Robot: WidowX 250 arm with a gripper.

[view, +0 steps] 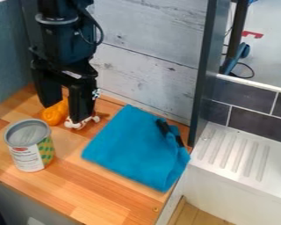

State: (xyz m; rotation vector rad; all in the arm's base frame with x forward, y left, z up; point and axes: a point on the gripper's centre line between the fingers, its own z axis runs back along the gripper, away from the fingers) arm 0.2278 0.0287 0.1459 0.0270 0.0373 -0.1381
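"One gripper (63, 113), black, two-finger, pointing down over the counter's (102, 193) far left part. State?"

"Fingers apart. Orange piece (53, 113): on the counter, between the fingertips in the image; contact, cannot tell."

"Second small piece?"

"White piece (83, 122), some red on it, lying, in the image, at the tip of the finger nearer the cloth (128, 147); touching or not, cannot tell."

"Containers?"

"One can (30, 145), upright, in front of the orange piece. Grey metal top, label in white, green and yellow. Contents: cannot tell."

"Textiles?"

"One cloth, blue, folded, flat; black strip (166, 132) across its far right part."

"Surface and room?"

"Counter, wooden. Wall (149, 52), pale boards. One dark upright panel (206, 66). Right: one white drainboard (243, 151), grooved, below dark tiles (257, 121)."
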